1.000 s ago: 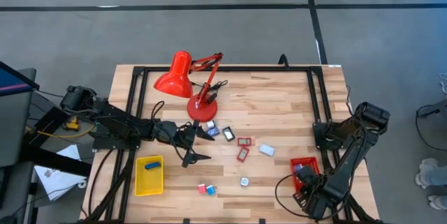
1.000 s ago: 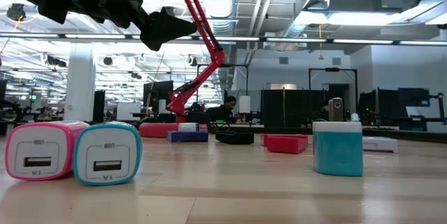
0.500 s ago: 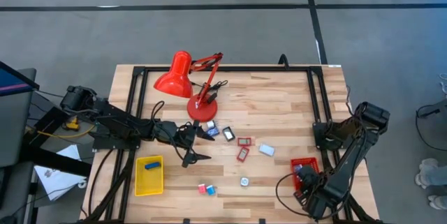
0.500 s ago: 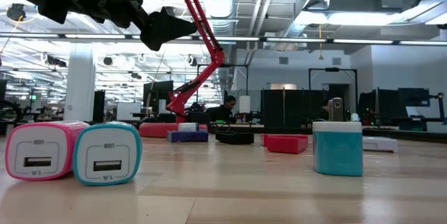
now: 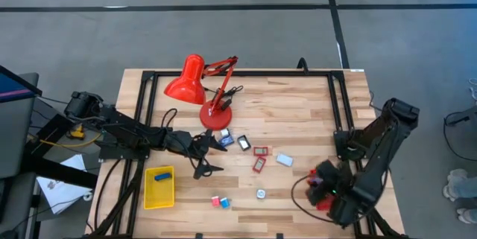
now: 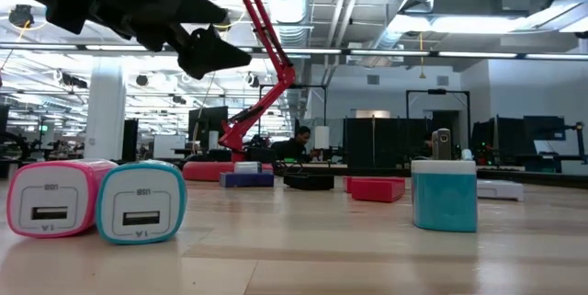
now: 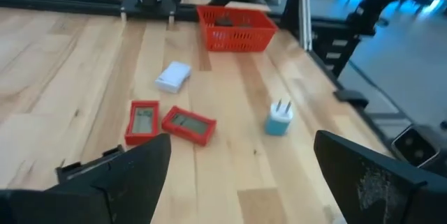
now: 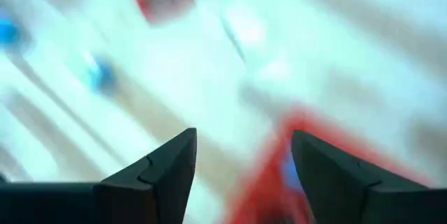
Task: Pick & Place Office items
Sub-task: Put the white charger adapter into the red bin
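Fingers of my right gripper [image 8: 237, 175] spread, empty, above red tray [image 5: 323, 187]; I'd swing toward ten o'clock, toward mid-table near white block.

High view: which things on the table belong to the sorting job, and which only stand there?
Job:
two red cases
white block
blue plug
pink and blue chargers
yellow tray
red tray

Just there:
red lamp
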`<action>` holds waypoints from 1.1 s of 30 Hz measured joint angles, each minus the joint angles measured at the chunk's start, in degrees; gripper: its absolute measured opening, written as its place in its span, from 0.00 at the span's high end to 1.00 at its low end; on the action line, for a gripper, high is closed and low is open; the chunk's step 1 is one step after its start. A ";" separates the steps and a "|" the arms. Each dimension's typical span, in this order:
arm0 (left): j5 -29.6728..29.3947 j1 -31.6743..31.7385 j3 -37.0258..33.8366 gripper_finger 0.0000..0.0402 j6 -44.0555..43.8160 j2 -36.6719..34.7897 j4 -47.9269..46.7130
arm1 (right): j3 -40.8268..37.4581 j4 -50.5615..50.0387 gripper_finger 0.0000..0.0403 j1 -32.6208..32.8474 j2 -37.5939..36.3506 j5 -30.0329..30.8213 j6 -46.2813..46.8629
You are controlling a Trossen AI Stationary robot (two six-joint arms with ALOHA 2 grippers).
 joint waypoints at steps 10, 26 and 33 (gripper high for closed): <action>-15.12 3.11 -0.02 0.13 1.64 0.03 -4.75 | -0.02 -0.04 0.44 -16.93 -2.85 2.79 -27.30; -17.84 12.94 0.17 0.14 -1.35 7.54 -6.39 | -22.75 39.10 0.50 -38.12 -21.71 3.93 -65.13; -17.77 15.42 3.06 0.20 0.11 14.92 -5.24 | -30.97 55.17 0.53 -48.38 -25.57 -5.71 -76.46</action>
